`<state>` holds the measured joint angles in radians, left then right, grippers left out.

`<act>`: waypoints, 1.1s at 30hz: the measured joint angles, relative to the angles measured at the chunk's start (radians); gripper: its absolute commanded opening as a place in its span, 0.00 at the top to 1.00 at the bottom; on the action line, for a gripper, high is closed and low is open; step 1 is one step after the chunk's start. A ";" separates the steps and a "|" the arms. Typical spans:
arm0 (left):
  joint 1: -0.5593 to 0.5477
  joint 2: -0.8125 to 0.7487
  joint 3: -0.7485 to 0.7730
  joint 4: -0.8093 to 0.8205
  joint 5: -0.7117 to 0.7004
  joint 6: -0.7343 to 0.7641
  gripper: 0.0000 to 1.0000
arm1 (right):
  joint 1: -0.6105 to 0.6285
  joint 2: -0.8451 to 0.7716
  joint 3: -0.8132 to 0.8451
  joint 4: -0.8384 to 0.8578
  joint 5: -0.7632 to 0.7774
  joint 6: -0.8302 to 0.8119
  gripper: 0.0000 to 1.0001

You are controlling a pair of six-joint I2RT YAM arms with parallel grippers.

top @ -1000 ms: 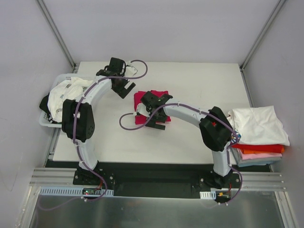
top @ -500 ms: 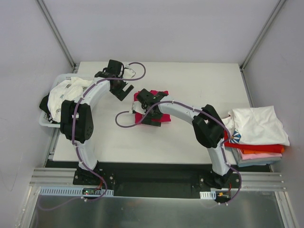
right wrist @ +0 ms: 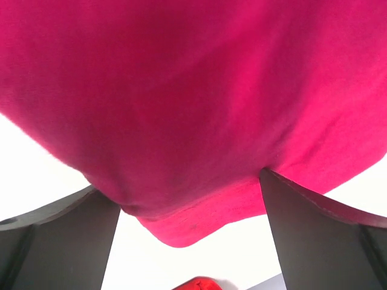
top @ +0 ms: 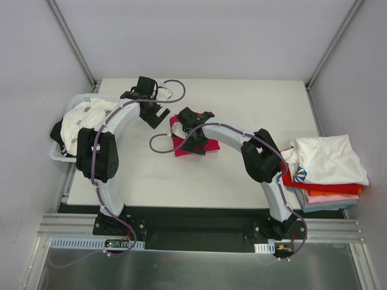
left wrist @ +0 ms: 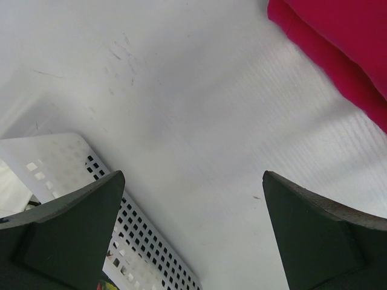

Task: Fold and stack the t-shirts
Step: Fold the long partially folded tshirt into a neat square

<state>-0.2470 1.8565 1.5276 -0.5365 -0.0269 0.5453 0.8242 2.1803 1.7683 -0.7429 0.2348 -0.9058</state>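
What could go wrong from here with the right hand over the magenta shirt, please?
The open right hand straddles the folded magenta shirt; closing might pinch only the top layers and undo the fold. The purple cable loops beside the shirt and could drag it.
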 measured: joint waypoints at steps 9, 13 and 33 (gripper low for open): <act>0.000 0.000 0.000 0.000 0.000 0.000 0.01 | -0.013 0.006 0.017 0.012 -0.005 0.002 0.03; 0.000 0.000 0.000 0.000 0.000 0.000 0.01 | -0.013 0.011 0.018 0.004 -0.040 0.008 0.03; 0.000 -0.059 -0.014 0.000 0.001 0.001 0.01 | -0.014 0.066 0.072 -0.055 -0.167 0.042 0.01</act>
<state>-0.2466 1.7973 1.5135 -0.5362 -0.0261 0.5465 0.8101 2.2463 1.8408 -0.7979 0.0673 -0.8639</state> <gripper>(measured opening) 0.989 0.972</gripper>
